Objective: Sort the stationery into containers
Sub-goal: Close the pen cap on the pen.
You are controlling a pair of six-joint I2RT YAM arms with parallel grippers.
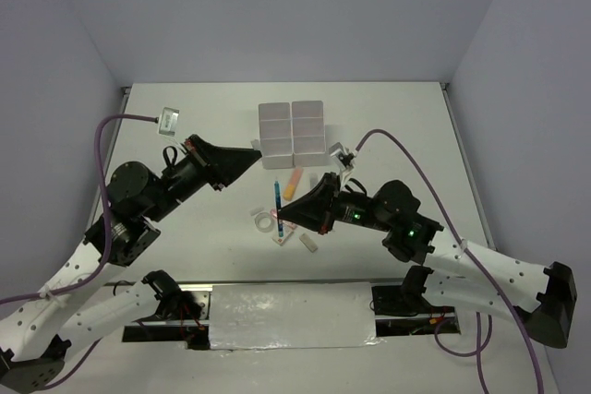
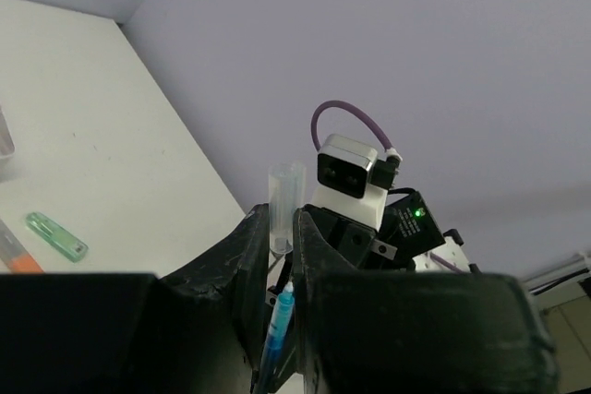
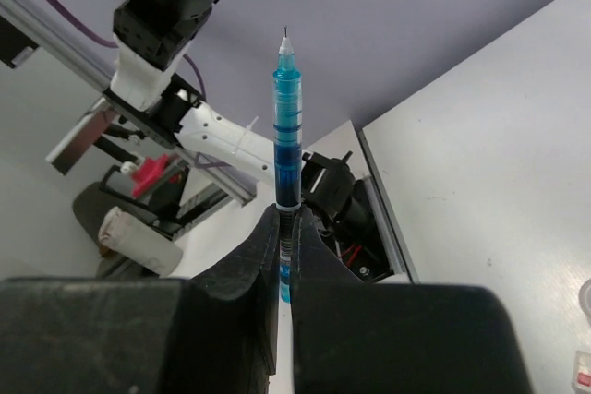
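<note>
My right gripper (image 1: 283, 215) is shut on a blue pen (image 3: 287, 126). The pen (image 1: 278, 196) stands uncapped, tip up, just in front of the containers (image 1: 293, 133), a white block of six open boxes. My left gripper (image 2: 284, 220) is shut on a clear pen cap (image 2: 285, 193), and the blue pen's tip (image 2: 282, 316) shows in the gap below the cap. In the top view the left gripper (image 1: 258, 155) sits at the containers' front left corner. An orange highlighter (image 1: 292, 182), a tape ring (image 1: 264, 220) and erasers (image 1: 308, 243) lie on the table around the right gripper.
A green highlighter (image 2: 57, 235) and an orange one (image 2: 15, 253) lie on the white table (image 1: 203, 117) in the left wrist view. Grey walls close the table's back and sides. The arm bases and a foil-covered strip (image 1: 291, 316) line the near edge.
</note>
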